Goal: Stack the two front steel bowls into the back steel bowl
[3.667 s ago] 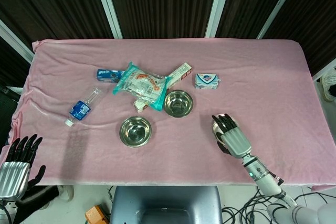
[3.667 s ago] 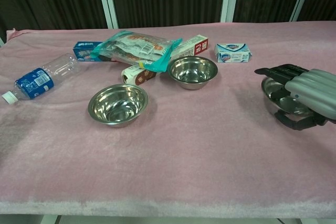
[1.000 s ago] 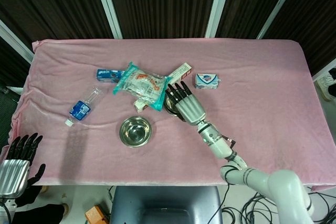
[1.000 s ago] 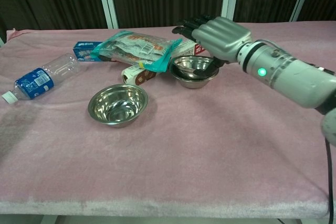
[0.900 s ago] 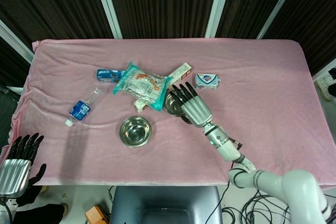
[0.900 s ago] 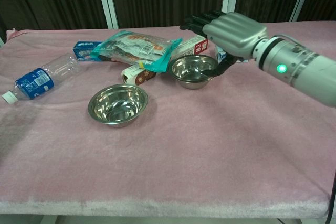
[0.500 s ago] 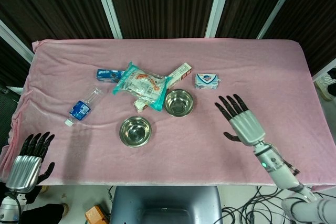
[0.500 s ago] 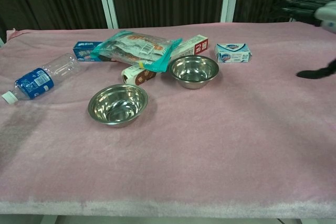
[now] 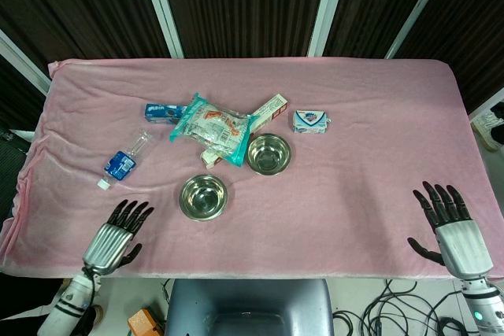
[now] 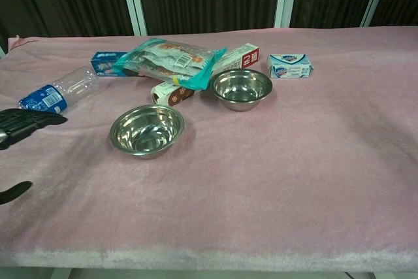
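The back steel bowl stands near the table's middle, beside a snack bag. A second steel bowl sits in front of it, to the left. My left hand hovers over the front left of the pink cloth, fingers spread and holding nothing, well left of the front bowl. My right hand is at the table's front right edge, fingers spread and empty, far from both bowls. The chest view does not show it.
A water bottle lies at the left. A snack bag, a blue box, a red-and-white box and a soap pack crowd the area behind the bowls. The pink cloth covers the table.
The bowl once under my right hand went to the back bowl. That hand then withdrew to the front right edge. My left hand moved in over the table's front left.
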